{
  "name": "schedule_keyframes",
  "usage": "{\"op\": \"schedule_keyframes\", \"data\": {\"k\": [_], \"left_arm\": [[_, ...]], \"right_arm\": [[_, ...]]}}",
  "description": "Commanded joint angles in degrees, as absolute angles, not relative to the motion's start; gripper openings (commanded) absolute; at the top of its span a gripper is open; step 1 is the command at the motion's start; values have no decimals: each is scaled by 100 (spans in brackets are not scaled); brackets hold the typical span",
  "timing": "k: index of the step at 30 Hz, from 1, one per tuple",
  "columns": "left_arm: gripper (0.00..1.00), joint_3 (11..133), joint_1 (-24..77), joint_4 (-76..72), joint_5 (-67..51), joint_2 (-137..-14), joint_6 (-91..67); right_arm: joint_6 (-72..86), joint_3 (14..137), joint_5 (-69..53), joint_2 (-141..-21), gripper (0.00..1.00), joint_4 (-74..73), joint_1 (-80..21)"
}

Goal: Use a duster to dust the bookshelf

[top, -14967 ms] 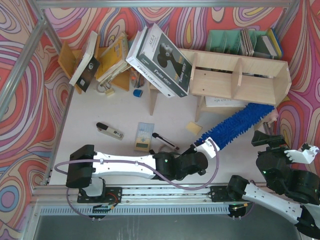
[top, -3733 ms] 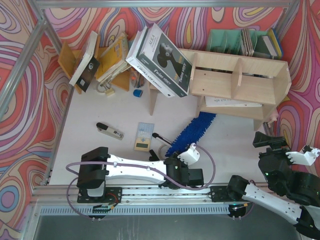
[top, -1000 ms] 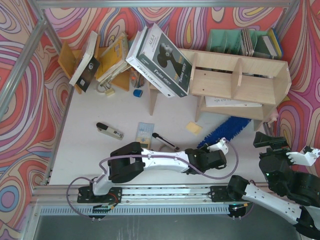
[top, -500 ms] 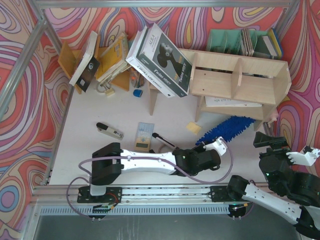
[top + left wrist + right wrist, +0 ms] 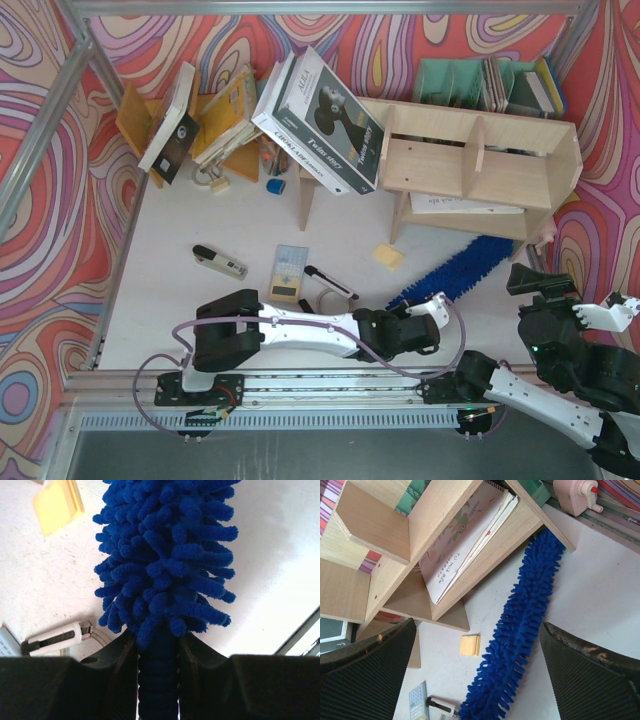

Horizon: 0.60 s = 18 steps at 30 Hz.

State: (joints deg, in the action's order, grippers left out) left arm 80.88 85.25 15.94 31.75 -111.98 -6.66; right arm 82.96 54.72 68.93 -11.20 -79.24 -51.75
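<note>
- Now the duster lies low over the table, and its fluffy blue head runs up to the lower right end of the bookshelf.
- Its slim handle is pinched in the left gripper; the jaws are closed tight on it, just below where the fluff begins.
- The tip of the head comes just beside the bottom board. I cannot tell if it really touches the wood.
- What could go wrong, in my judgement: the head is so low that a sweep may wipe only the table and miss the boards.
- If the tip catches on the right upright, the handle may twist in the narrow pinch.
- A push further in could drag out the spiral notebook that lies in the lower compartment.
- A wide swing to the right could knock the small pink object that stands just beside the tip.
- The long axis runs diagonally in the top view, from the handle near the arm bases to the tip at the shelf; so the duster points away from the robot and to its right.
- The right gripper hangs well apart on the right, jaws wide and with nothing between them.
- A yellow note pad lies on the table, near the head on its left.
</note>
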Motion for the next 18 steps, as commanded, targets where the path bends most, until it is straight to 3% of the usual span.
{"op": "schedule_keyframes", "data": {"k": [1, 12, 18], "left_arm": [[0, 8105, 8657, 1714, 3116, -11209, -673], [0, 7548, 8992, 643, 3715, -10076, -353], [0, 7520, 8992, 783, 3660, -10248, -380]], "right_arm": [[8394, 5434, 6996, -1072, 99, -8116, -5203], [8395, 5433, 6996, -1064, 99, -8115, -5195], [8402, 5434, 6992, -1050, 99, -8114, -5202]]}}
